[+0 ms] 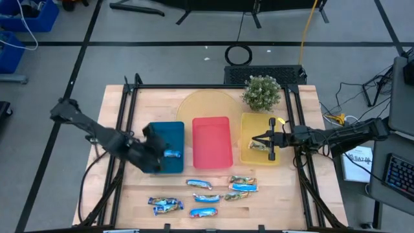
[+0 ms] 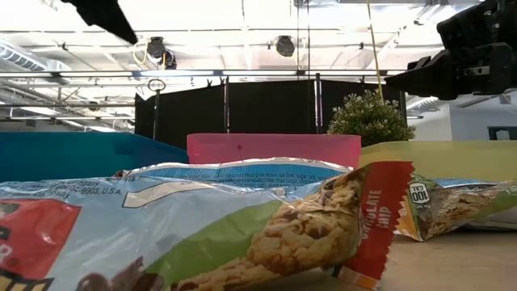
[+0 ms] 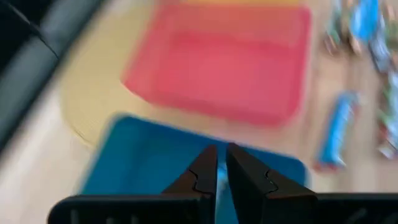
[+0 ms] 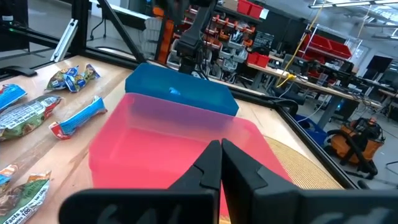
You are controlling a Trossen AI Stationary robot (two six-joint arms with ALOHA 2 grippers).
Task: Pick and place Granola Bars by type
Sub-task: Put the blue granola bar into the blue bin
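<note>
Bars — shiny, crinkly, blue-white or green

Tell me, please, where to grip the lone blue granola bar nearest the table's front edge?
Grip the blue granola bar across its narrow middle, probably best coming straight down from above: it lies flat, its long axis runs left to right, and nothing touches it.

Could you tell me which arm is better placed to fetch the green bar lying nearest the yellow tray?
Right, probably: the right end effector hangs over the yellow tray, near that green bar; the left end effector is over the blue tray, farther off.
</note>
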